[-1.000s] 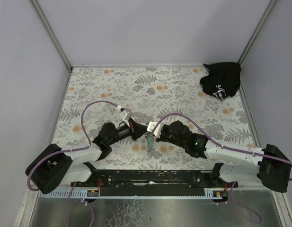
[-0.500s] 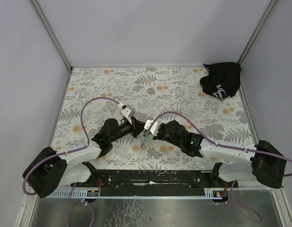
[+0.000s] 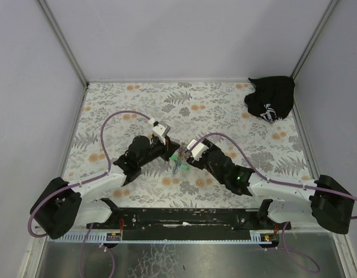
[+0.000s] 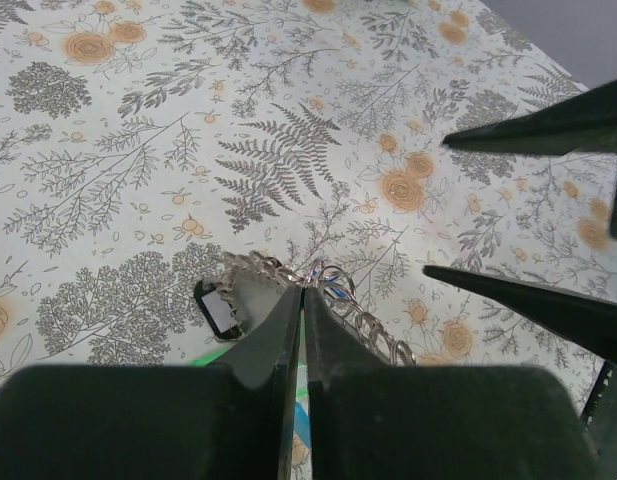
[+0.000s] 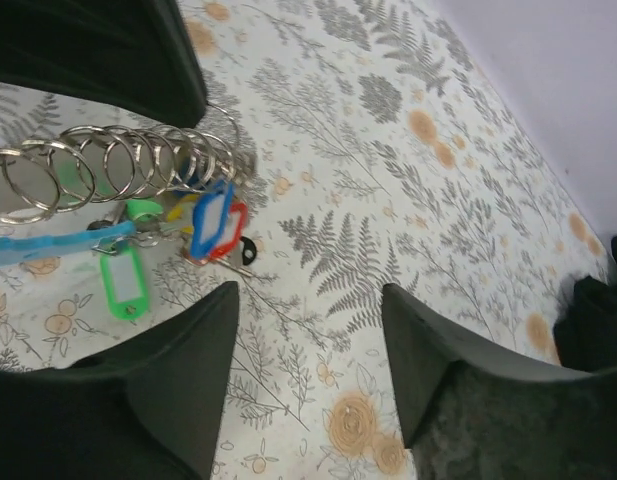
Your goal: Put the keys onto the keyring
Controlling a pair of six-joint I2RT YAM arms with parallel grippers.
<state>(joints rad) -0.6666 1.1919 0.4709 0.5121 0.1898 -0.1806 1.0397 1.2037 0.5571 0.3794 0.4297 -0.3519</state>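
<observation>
**Left claw (image 4: 303, 295) clamped on the keyring (image 5: 138, 160), right claw (image 5: 308, 300) spread wide with nothing in it**
The ring is held up mid-table (image 3: 137, 98), nearer the near edge, probably to steady it for the other arm. The keys (image 5: 210, 228) bunch just under the rings. There's plenty of bare table around, and the bag (image 3: 272, 98) sits in the far right corner.

No legible text, number or brand is found in any view. The white print (image 3: 271, 112) on the black bag (image 3: 273, 92), well to the far right of the keyring (image 3: 177, 160), is too small to read. The green tag (image 5: 121, 280) and blue tag (image 5: 210, 218) hanging on the keyring have label windows, but no writing can be made out.
</observation>
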